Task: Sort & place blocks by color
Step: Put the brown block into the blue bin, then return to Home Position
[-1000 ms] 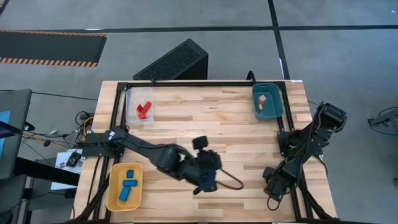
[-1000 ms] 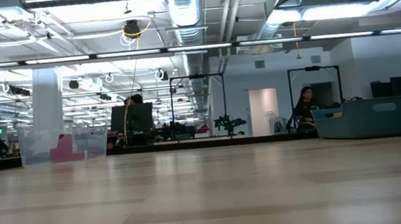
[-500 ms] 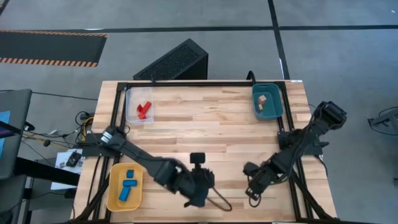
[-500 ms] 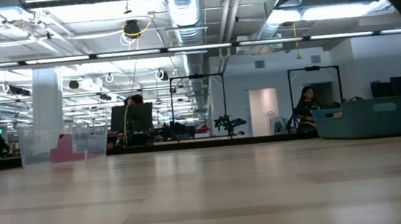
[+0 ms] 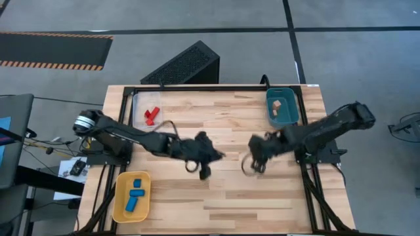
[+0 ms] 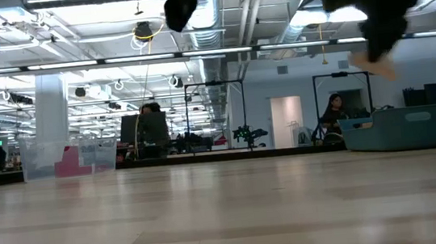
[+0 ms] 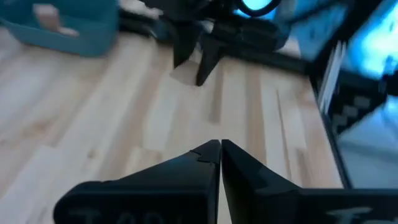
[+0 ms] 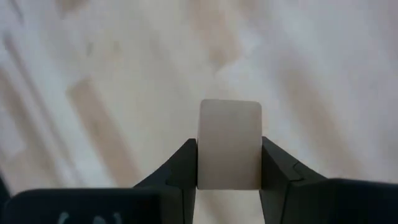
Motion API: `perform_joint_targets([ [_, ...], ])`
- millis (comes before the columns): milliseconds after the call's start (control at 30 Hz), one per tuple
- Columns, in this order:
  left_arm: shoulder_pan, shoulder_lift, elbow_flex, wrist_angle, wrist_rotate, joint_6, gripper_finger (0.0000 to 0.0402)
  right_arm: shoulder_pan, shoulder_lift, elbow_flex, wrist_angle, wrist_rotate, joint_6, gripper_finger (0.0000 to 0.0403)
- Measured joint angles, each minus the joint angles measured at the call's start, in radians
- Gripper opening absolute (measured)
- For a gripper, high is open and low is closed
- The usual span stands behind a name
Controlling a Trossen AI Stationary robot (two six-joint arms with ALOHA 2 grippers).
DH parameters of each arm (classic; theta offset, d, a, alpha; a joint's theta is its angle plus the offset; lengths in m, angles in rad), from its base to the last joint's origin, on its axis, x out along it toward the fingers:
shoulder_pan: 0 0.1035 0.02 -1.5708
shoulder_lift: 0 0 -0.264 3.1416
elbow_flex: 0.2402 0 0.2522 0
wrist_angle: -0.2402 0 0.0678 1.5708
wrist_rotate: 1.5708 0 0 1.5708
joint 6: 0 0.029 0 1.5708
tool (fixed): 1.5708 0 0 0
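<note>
A pale bare-wood block (image 8: 229, 134) sits between the fingers of my right gripper (image 8: 229, 163), which hangs over the table's middle (image 5: 256, 160). In the low view the right gripper (image 6: 373, 37) is high above the table top. My left gripper (image 7: 220, 147) is shut on nothing and hovers just left of it (image 5: 209, 157). Red blocks (image 5: 152, 115) lie in the clear tray. Blue blocks (image 5: 135, 194) lie in the yellow tray. Another pale block (image 5: 277, 107) lies in the teal tray. My right gripper pinches the pale block between its two fingers (image 8: 186, 165), on two opposite side faces (image 8: 205, 158). The block's free end sticks out past the fingertips. The fingers point downward, and the block (image 6: 383, 66) hangs lifted clear of the table.
The clear tray (image 5: 139, 122) stands at the far left, the teal tray (image 5: 291, 113) at the far right, the yellow tray (image 5: 119, 200) at the near left. Bare wood lies between them. A black box (image 5: 184, 65) stands behind the far edge. People sit in the room beyond.
Both arms have swung from the table's near side toward its middle. The left gripper has gone toward the far edge. The right gripper has gone toward the far edge and to the left. Both now show at the top of the low view.
</note>
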Motion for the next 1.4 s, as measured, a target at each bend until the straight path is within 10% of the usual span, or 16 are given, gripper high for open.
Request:
perform_joint_targets([
  [500, 0.213, -0.149, -0.194, 0.25, 0.011, 0.016, 0.0002, -0.921, -0.274, -0.114, -0.085, 0.036, -0.477, 0.0127],
  [800, 0.34, -0.148, -0.194, 0.262, 0.067, 0.018, 0.0002, -1.18, -0.189, -0.225, 0.059, 0.03, -0.605, 0.0164],
  [1133, 0.411, -0.178, -0.254, 0.187, 0.163, 0.128, 0.0002, -1.213, -0.091, -0.226, 0.066, -0.001, -0.521, 0.0251],
  [1400, 0.467, -0.498, -0.534, 0.246, 0.186, 0.159, 0.0002, -0.97, -0.325, -0.227, 0.323, -0.226, -0.337, 0.0241],
])
